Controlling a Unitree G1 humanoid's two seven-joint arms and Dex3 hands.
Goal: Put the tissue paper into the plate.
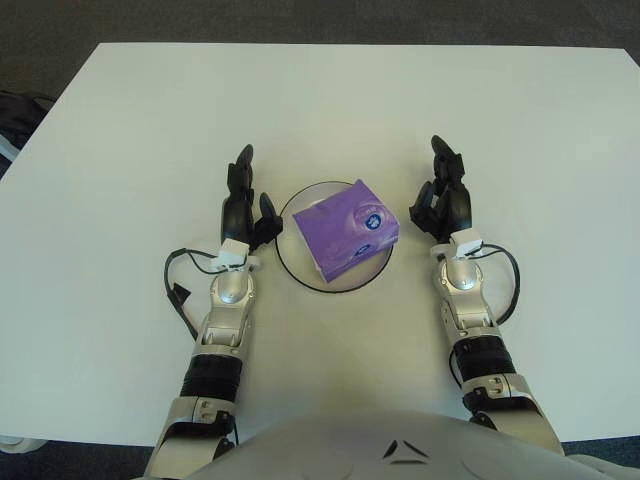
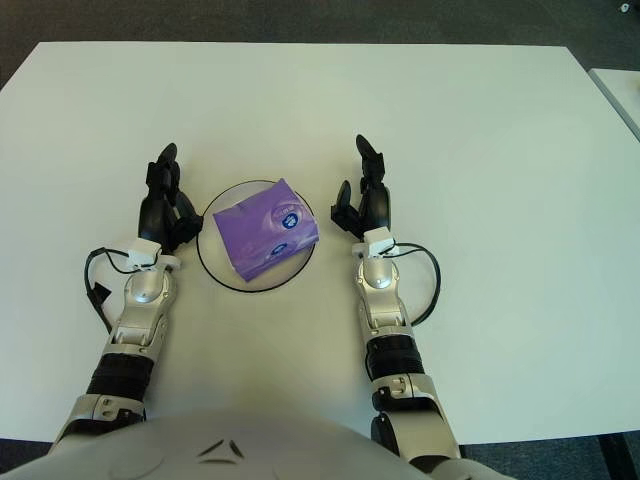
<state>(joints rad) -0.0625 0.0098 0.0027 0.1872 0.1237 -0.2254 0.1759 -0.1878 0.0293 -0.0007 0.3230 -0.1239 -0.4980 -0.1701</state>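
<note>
A purple tissue pack [image 1: 345, 229] lies in a round white plate with a dark rim [image 1: 290, 266] at the table's middle, slightly tilted. My left hand [image 1: 245, 200] is just left of the plate, fingers spread, holding nothing. My right hand [image 1: 443, 192] is just right of the plate, a small gap from its rim, fingers spread and empty. The pack also shows in the right eye view [image 2: 266, 228], between both hands.
The white table [image 1: 330, 100] stretches wide behind and beside the plate. A dark object [image 1: 18, 110] shows off the table's left edge. Another white surface edge [image 2: 622, 95] shows at the far right.
</note>
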